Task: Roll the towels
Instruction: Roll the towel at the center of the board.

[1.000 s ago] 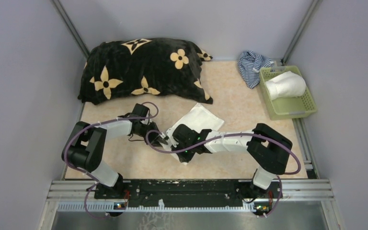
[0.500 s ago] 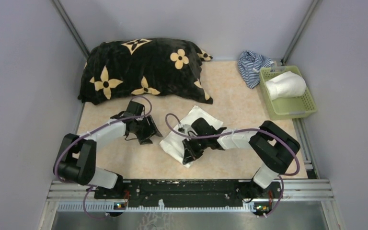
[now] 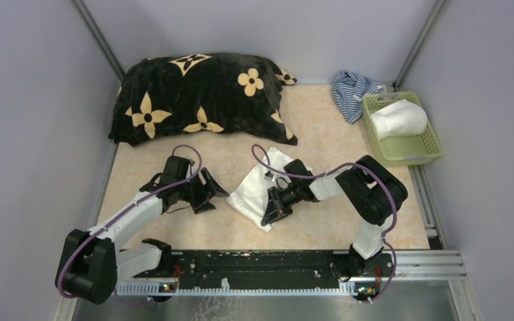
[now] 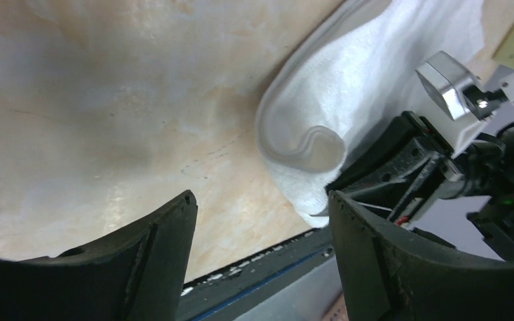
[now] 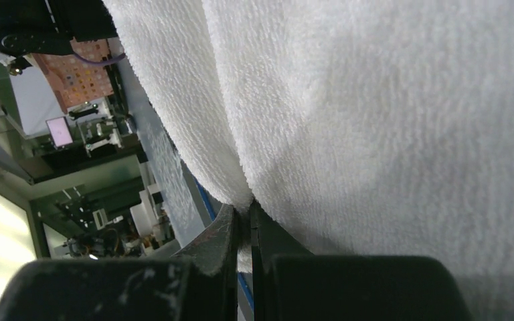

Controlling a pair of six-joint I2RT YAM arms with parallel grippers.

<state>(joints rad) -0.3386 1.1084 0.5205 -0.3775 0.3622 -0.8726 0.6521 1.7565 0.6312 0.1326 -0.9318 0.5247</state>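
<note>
A white towel (image 3: 258,189) lies doubled over on the tan table, with a curled fold at its near end (image 4: 318,144). My right gripper (image 3: 272,211) is shut on the towel's near edge; in the right wrist view the terry cloth (image 5: 375,100) fills the middle and right of the frame and a fold is pinched between the jaws (image 5: 244,215). My left gripper (image 3: 209,192) stands open just left of the towel, not touching it, with bare table between its fingers (image 4: 261,200). A second towel (image 3: 399,118) lies rolled in the green basket (image 3: 409,158).
A black pillow with tan flowers (image 3: 201,97) lies at the back left. A blue-and-white striped garment (image 3: 350,87) is bunched at the back right beside the basket. Grey walls close in both sides. A metal rail (image 3: 261,264) runs along the near edge.
My left gripper has opened, let go of the towel and drawn back to the left. My right gripper, still shut on the towel's edge, has shifted right, and the towel has moved with it.
</note>
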